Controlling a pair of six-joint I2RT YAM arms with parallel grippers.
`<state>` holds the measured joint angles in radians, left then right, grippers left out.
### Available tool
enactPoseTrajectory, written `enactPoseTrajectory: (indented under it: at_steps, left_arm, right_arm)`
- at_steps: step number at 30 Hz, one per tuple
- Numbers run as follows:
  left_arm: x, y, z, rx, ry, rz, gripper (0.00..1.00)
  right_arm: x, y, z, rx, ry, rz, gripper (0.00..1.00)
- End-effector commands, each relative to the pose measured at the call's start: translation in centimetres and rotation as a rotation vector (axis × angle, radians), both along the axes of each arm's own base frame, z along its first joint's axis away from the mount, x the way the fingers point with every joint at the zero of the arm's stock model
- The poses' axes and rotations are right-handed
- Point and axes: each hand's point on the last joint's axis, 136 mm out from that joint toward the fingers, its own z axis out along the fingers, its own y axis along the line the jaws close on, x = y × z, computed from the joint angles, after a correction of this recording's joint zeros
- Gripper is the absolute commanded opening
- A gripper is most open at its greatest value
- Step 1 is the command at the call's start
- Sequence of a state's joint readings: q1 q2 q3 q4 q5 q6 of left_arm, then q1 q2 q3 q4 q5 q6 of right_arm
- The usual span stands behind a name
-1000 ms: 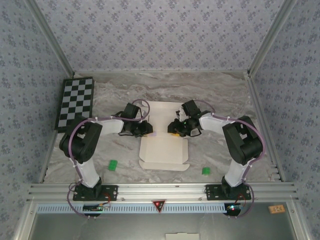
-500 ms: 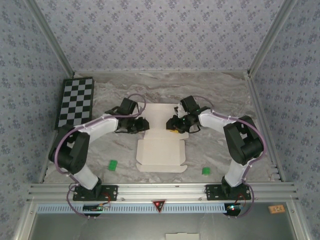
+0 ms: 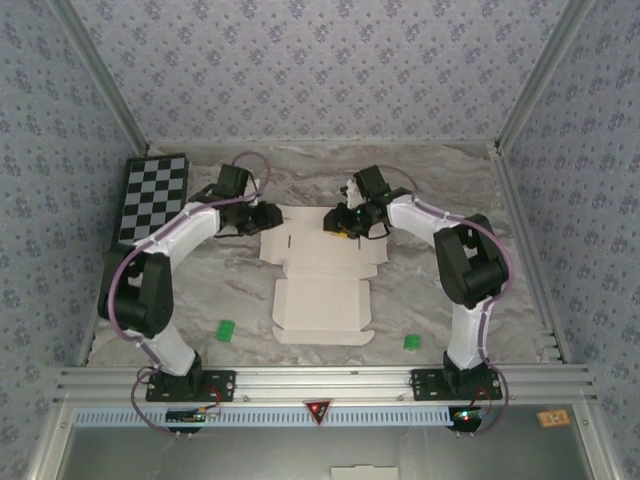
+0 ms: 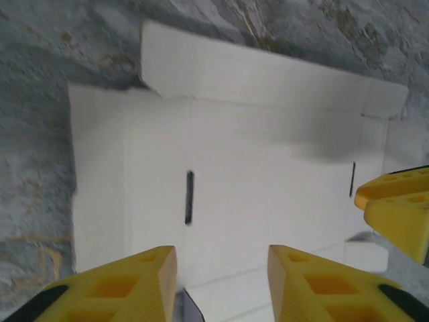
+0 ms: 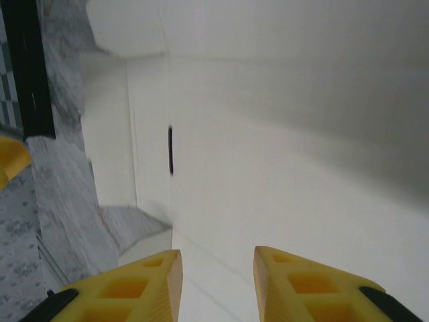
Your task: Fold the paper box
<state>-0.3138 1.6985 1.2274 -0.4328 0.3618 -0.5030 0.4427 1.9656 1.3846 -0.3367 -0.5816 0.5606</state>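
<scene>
The paper box (image 3: pixel 322 290) lies unfolded on the marble table, cream-white side up, its flaps spread out at the far end. My left gripper (image 3: pixel 270 218) hovers at the box's far left flap, and my right gripper (image 3: pixel 333 222) hovers over the far edge near the middle. In the left wrist view the left gripper (image 4: pixel 222 275) is open over the white card (image 4: pixel 268 174), with a dark slot (image 4: pixel 189 196) just ahead. In the right wrist view the right gripper (image 5: pixel 218 282) is open above the card (image 5: pixel 281 154), nothing between its jaws.
A black-and-white checkerboard (image 3: pixel 150 205) lies at the table's far left. Two small green pieces (image 3: pixel 226 328) (image 3: pixel 411 341) sit near the front, one on each side of the box. Patterned walls and metal rails enclose the table.
Both arms have reached farther from their bases toward the box's far end. The left gripper has opened wider. The far part of the box now lies wider and flatter, side flaps spread.
</scene>
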Motion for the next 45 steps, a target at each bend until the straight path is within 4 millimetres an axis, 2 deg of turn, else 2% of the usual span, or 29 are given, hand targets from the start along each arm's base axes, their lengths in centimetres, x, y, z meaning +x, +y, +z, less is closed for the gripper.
enactPoseTrajectory:
  at_steps: [1, 8, 15, 22, 26, 30, 37, 45]
  left_arm:
    - [2.1, 0.8, 0.2, 0.027, -0.011, -0.003, 0.46]
    - [6.3, -0.1, 0.5, -0.009, -0.022, 0.009, 0.53]
    - [8.1, -0.7, -0.5, -0.025, -0.015, 0.032, 0.56]
    - [8.7, -0.5, -2.5, -0.002, 0.018, 0.042, 0.59]
    - [8.9, -0.3, -3.3, 0.016, 0.032, 0.049, 0.61]
    - [9.1, 0.2, -4.3, 0.060, 0.054, 0.060, 0.64]
    - [9.5, -0.1, -6.1, 0.064, 0.099, 0.046, 0.66]
    - [9.8, -0.8, -7.1, 0.043, 0.126, 0.015, 0.60]
  right_arm:
    - [2.2, 0.1, -0.1, 0.027, 0.009, -0.019, 0.35]
    - [6.7, 0.4, -1.1, 0.084, 0.008, -0.068, 0.35]
    - [9.0, 0.9, -3.2, 0.098, 0.035, -0.090, 0.35]
    - [8.6, 0.2, -7.3, 0.035, 0.099, -0.106, 0.34]
    - [7.9, -0.1, -8.5, 0.012, 0.128, -0.110, 0.34]
    - [7.5, -0.3, -8.9, 0.008, 0.137, -0.110, 0.34]
    - [7.2, -0.2, -9.2, 0.002, 0.145, -0.108, 0.34]
    - [7.1, 0.2, -9.1, 0.004, 0.139, -0.100, 0.34]
